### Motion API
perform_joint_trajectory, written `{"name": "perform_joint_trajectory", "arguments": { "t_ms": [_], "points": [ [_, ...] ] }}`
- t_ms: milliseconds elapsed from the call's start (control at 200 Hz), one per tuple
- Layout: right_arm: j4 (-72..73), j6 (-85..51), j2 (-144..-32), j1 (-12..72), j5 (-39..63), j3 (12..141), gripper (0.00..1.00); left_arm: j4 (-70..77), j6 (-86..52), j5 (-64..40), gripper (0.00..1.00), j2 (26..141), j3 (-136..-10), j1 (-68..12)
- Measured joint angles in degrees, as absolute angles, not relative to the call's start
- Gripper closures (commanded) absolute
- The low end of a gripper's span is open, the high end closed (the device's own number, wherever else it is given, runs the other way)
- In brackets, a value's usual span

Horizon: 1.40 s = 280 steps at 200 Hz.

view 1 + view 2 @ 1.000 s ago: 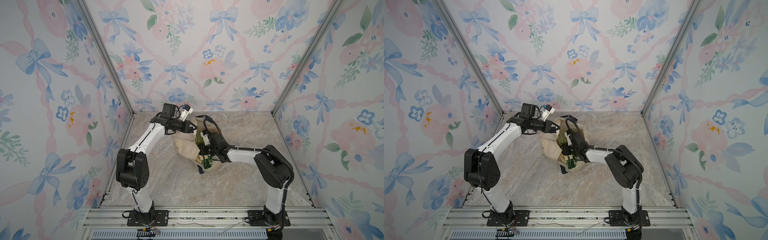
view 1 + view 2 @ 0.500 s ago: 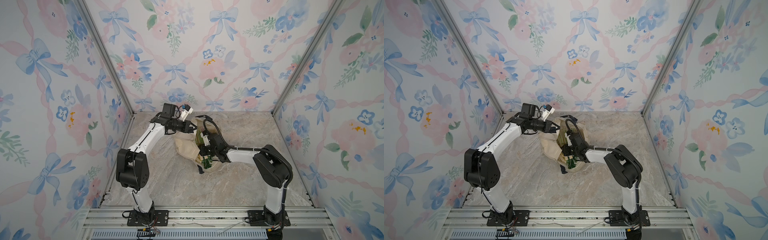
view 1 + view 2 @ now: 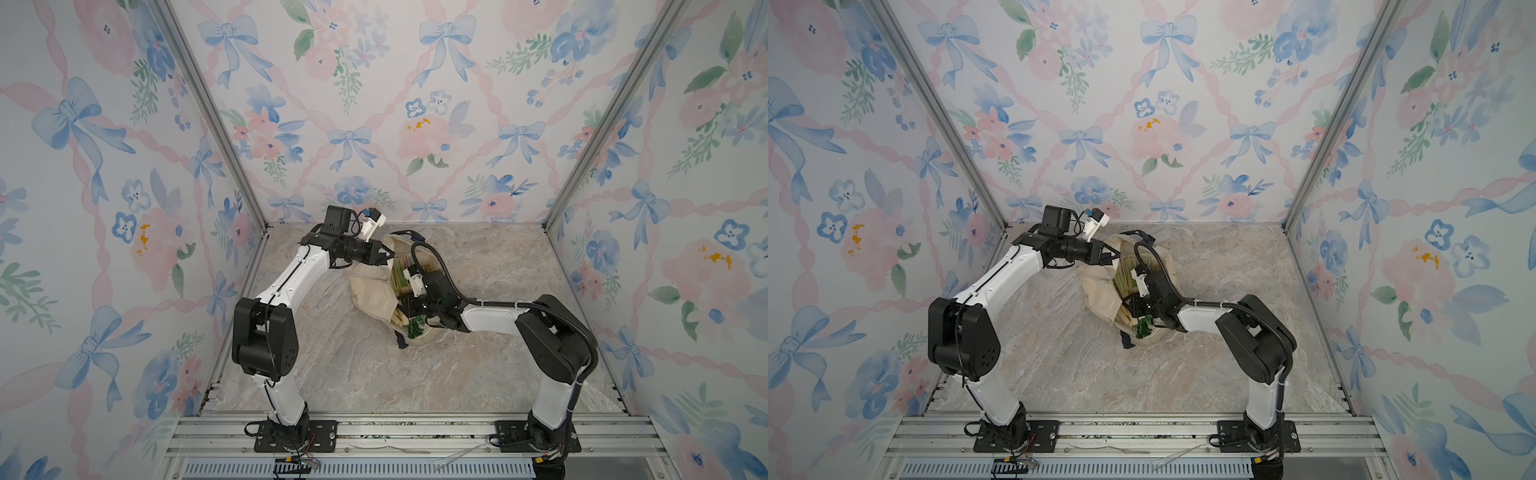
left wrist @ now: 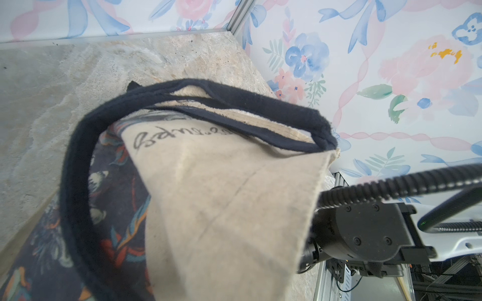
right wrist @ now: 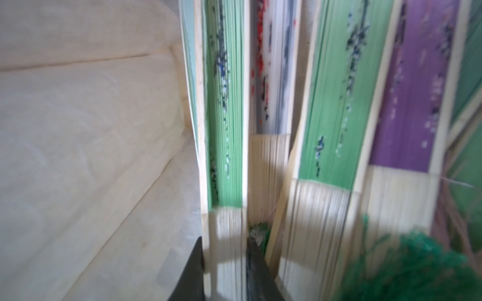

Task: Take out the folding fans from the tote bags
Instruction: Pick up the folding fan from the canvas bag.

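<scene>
The right hand [image 5: 224,263] clasps the pale ribs of a green fan [image 5: 224,104] between dark fingers [image 5: 191,276]. A purple fan [image 5: 412,91] and green tassel [image 5: 422,263] lie nearby, inside the cream bag [image 5: 78,130].

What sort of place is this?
Likely a robot test booth, not a real room: a left arm and right arm bolted to a metal rail, flowery wallpaper panels between aluminium posts, and a marble-look tabletop holding a tote bag.

— Where can the tote bag [image 3: 370,291] be entered?
— Only at its mouth, which is taken up by the right gripper [image 5: 225,273]. Inside, the folding fans [image 5: 326,104] are packed side by side, cloth pressed against the outermost.
— And around it?
— The floor [image 3: 415,382] near the rail [image 3: 415,432] is left open.
</scene>
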<state>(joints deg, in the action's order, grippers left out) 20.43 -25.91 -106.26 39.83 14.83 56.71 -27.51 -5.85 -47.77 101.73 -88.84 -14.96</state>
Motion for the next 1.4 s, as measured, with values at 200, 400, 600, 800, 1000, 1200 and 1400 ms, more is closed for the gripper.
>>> {"name": "perform_joint_trajectory", "arguments": {
  "t_ms": [200,400,600,800,1000,1200,1400],
  "points": [
    [20.36,-24.64,-101.69,39.83,16.05,54.15,0.89,-28.32,-5.85,-47.79,1.0,101.73,-90.11,-14.96],
    [19.03,-23.29,-95.83,39.86,16.12,51.33,0.89,-29.58,-5.87,-48.01,1.0,101.86,-92.14,-14.22],
    [16.23,-22.37,-89.8,40.4,15.84,45.28,0.89,-30.55,-5.89,-48.49,1.0,102.19,-93.78,-13.23],
    [9.54,-19.9,-82.87,42.44,14.79,40.62,0.9,-30.65,-6.28,-48.6,1.0,103.77,-96.07,-13.02],
    [4.05,-18.33,-69.87,43.57,14.11,35.29,0.9,-30.59,-7.38,-48.88,1.0,105.62,-98.21,-13.04],
    [-0.6,-16.14,-58.81,41.8,13.74,34.57,0.9,-30.59,-8.01,-48.62,1.0,105.89,-98.21,-13.69],
    [-3.73,-14.28,-55.33,36.18,16.23,34.98,0.9,-30.26,-8.03,-47.86,1.0,105.89,-97.82,-15.75]
  ]
}}
